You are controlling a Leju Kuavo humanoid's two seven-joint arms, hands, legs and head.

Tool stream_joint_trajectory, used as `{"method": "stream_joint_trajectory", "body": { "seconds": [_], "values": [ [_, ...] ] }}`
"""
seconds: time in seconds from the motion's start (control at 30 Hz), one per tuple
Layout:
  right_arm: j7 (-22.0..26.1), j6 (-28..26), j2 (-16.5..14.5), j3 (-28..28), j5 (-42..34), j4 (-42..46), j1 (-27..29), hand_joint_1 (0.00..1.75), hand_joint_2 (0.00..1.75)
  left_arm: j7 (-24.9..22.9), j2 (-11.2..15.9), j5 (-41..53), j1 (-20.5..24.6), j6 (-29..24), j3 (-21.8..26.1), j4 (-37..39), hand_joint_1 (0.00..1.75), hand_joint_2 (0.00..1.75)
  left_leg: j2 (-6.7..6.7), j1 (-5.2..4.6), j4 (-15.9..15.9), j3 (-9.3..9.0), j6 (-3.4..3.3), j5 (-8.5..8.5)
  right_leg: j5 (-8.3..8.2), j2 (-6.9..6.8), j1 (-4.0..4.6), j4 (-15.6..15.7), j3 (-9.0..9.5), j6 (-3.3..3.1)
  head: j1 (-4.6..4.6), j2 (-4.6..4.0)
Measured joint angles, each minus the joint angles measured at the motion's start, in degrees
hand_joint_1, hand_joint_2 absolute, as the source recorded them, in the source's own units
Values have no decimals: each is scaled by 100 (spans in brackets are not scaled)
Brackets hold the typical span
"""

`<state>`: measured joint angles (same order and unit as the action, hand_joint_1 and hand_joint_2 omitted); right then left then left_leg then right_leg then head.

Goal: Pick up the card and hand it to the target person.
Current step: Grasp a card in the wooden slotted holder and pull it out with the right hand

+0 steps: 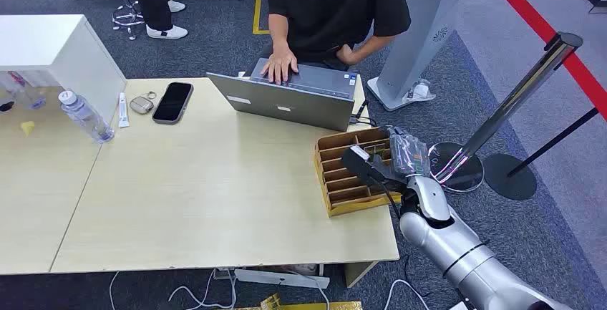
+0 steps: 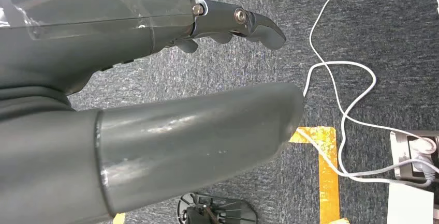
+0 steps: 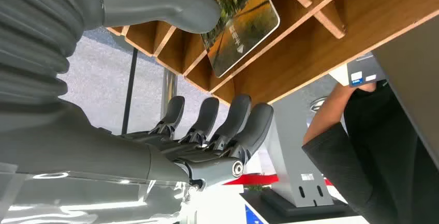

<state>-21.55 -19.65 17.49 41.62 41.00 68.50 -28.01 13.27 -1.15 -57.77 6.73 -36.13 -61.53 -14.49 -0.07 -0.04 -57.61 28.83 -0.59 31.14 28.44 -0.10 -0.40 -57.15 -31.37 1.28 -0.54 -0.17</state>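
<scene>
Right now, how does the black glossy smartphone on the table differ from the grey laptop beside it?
The black smartphone is far smaller than the grey laptop. The smartphone lies flat, screen up; the laptop stands open, its lid's back toward the robot. Nothing touches the smartphone, while a person's hand rests on the laptop's keyboard. Both sit on the pale wooden table.

Light is even and bright, from overhead, w/ only soft short shadows under things on the pale wooden worktop (image 1: 215,195). The chrome slanted barrier pole (image 1: 512,102) shows strong glare. Head view bends a bit at the edges. In right wrist view, bright white backlight washes out the background; the grey ribbed right hand (image 3: 171,131) is close and slightly soft. The grey glossy left hand (image 2: 155,131) carries dull highlights.
</scene>
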Motion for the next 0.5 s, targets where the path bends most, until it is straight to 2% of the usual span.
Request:
{"method": "stream_joint_trajectory", "body": {
  "seconds": [0.5],
  "values": [
    [-4, 20, -4, 37, 0, 0, 0, 73, 175, 0, 29, 0, 0, 1, 0, 0, 0, 0, 0, 0, 0, 0, 0, 0, 0, 0, 0, 0, 0, 0, 0, 0]
  ]
}}
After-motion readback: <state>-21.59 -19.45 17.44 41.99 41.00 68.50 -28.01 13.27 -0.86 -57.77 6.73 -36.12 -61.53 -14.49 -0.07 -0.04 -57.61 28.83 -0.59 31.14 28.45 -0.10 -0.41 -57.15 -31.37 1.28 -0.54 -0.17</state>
